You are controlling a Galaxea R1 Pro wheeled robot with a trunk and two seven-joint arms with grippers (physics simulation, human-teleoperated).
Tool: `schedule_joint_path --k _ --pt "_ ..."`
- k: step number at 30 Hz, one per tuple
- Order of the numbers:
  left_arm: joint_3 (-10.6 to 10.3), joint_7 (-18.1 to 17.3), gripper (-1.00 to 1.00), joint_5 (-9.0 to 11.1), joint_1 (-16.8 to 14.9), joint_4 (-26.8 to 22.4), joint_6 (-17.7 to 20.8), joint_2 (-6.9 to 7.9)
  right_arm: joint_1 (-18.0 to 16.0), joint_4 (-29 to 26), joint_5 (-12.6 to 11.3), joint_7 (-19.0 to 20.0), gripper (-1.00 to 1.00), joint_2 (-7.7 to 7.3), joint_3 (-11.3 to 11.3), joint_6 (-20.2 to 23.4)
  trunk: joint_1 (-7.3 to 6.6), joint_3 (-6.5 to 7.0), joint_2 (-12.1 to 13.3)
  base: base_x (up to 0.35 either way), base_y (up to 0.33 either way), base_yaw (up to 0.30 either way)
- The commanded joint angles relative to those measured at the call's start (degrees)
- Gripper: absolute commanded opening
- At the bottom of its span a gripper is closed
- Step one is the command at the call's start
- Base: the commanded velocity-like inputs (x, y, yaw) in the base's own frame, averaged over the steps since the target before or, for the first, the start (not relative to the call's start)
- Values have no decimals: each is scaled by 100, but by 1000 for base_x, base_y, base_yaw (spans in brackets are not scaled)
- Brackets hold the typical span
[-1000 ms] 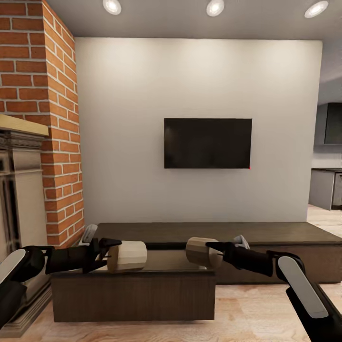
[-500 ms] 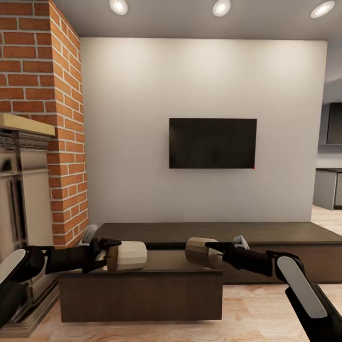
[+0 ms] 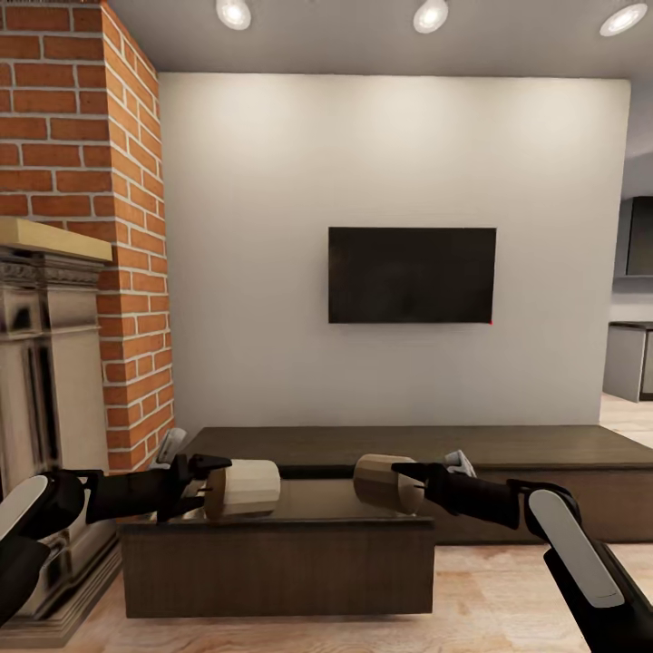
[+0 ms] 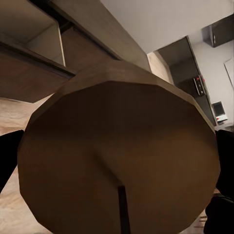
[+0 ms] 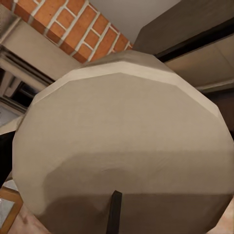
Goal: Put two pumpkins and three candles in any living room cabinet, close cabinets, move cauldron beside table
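Beige candles (image 3: pixel 243 488) (image 3: pixel 381 481) clamped in L/R claws (image 3: pixel 210 490) (image 3: pixel 410 481).

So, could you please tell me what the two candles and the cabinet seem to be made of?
Left candle and right candle: matte cream, faceted sides and dark wick, probably wax. Cabinet: dark-brown wood by its faint grain, satin finish; open drawer has a glossier top edge.

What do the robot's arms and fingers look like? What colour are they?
Both arms are mostly black and rounded, like thick tubes. The right arm has a long pale grey-white panel, and the left arm has one too. Each ends in black fingers, with a small grey-white piece near the wrist.
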Motion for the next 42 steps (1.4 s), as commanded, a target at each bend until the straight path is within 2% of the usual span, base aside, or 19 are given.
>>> schedule_joint_path --k 1,34,42 --pt "-4 60 -100 60 -5 -4 -3 1 -4 -1 -12 -12 -100 -3 5 11 -24 10 37 0 0 0" --pt "-25 60 -100 90 -6 -13 -3 -4 -4 2 -11 4 -100 -3 14 11 -748 603 1361 0 0 0" --pt "-37 60 -100 90 -5 -13 -4 -11 -4 0 -4 12 -100 -11 52 -97 -924 747 1682 0 0 0"
